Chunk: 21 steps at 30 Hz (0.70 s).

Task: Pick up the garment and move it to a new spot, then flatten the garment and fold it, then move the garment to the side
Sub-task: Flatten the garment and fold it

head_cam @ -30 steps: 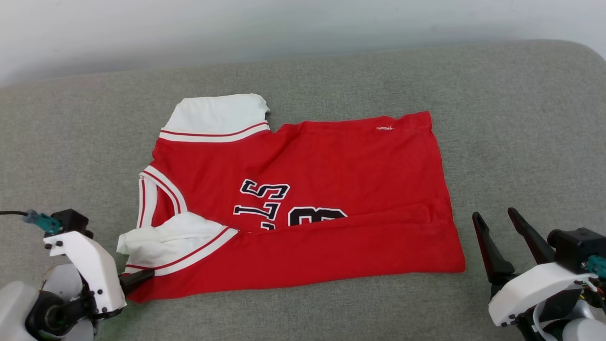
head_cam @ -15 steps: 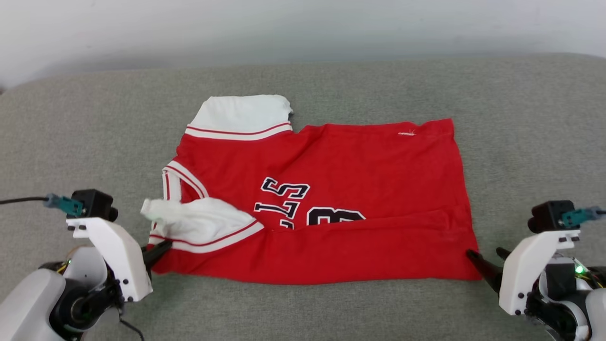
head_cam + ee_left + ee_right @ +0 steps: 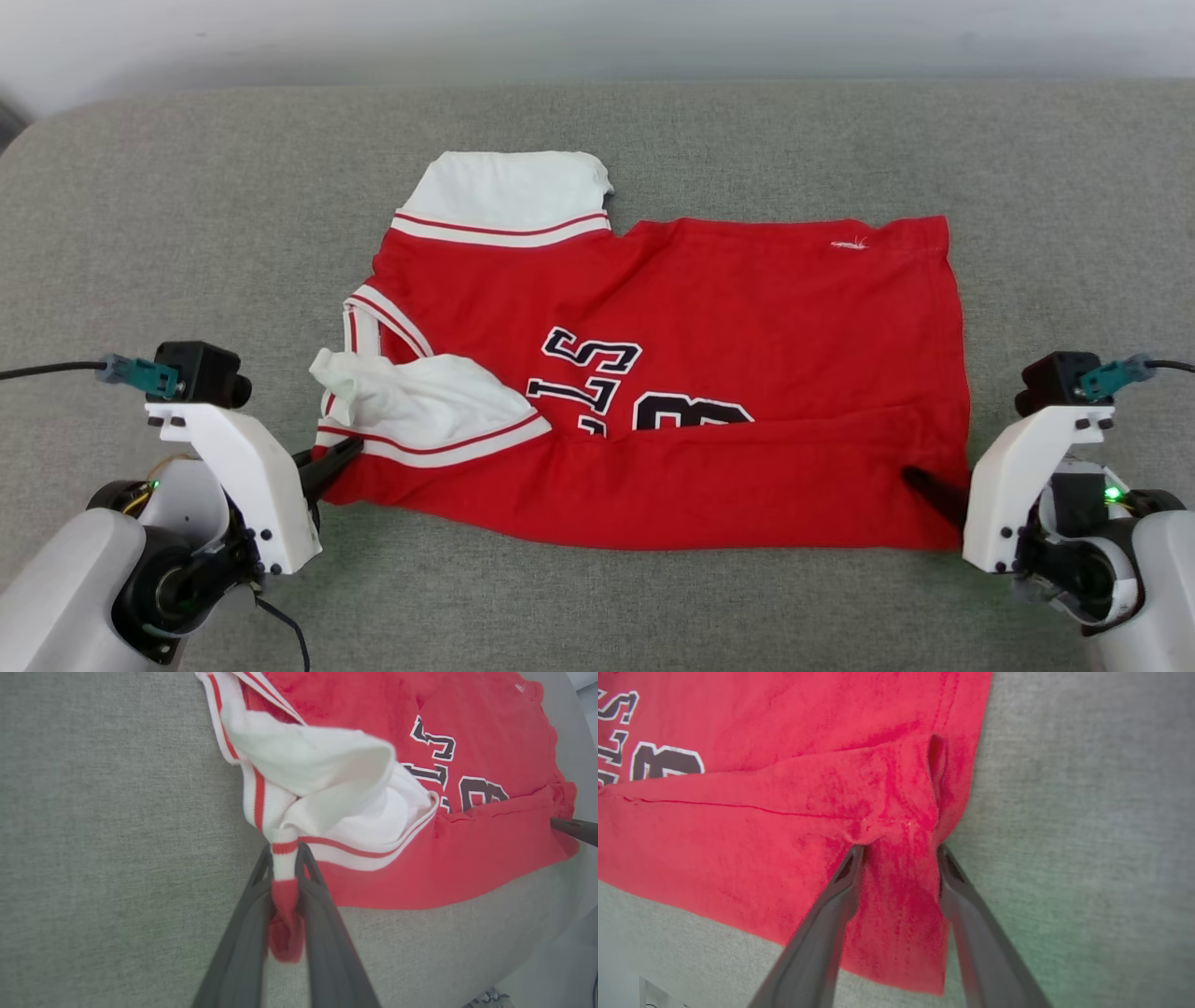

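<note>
The garment (image 3: 709, 308) lay spread across the middle of the grey padded surface (image 3: 187, 233), collar end toward the robot's left and hem toward its right. It looked largely flattened, and its near long edge was turned up over the front in a band that hid the lower part of the black letters and number. So the pick-up, the move and the flattening seemed done, and folding seemed under way with a first lengthwise fold laid. The far white sleeve (image 3: 509, 191) was flat, but the near sleeve (image 3: 420, 397) sat crumpled on top and would likely need tucking. The left gripper (image 3: 284, 851) was clenched on the near collar-end corner, pinching red cloth and striped trim between its fingers. The right gripper (image 3: 900, 851) was released, its fingers apart and straddling a bunched ridge of red cloth at the near hem corner, not yet closed on it. Left to do, by this reckoning: secure that corner, finish the folds, and carry the garment to the side.
</note>
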### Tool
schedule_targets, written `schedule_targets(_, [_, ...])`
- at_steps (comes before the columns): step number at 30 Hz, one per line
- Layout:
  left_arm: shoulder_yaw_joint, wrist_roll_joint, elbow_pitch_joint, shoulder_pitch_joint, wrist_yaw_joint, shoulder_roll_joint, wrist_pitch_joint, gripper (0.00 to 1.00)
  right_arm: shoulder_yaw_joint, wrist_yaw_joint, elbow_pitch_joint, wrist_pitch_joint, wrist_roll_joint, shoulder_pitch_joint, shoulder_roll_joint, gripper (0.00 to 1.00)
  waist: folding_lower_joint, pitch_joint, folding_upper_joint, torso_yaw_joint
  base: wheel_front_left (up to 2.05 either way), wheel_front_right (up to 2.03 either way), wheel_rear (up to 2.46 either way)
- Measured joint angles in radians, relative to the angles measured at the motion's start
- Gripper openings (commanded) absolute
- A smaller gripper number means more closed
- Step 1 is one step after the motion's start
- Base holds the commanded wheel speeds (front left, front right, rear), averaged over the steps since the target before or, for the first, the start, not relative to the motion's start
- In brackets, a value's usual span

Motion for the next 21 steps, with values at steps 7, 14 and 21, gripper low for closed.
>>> schedule_targets(7, [0.006, -0.01, 0.012, 0.035, 0.001, -0.008, -0.031, 0.0, 0.038, 0.002, 0.016, -0.023, 0.015, -0.002, -0.006, 0.0, 0.0, -0.035, 0.0, -0.002, 0.0, 0.0, 0.0])
schedule_targets(14, [0.009, -0.014, 0.021, 0.088, 0.004, -0.026, -0.074, 0.0, 0.072, 0.002, 0.007, -0.043, 0.024, 0.028, -0.038, 0.0, 0.0, -0.113, 0.0, -0.004, 0.0, 0.0, 0.0])
schedule_targets(21, [0.008, -0.025, -0.003, 0.207, 0.047, -0.033, -0.108, 0.0, 0.096, 0.002, -0.008, -0.041, 0.054, 0.116, -0.064, 0.0, 0.0, -0.231, 0.0, -0.008, 0.0, 0.0, 0.0])
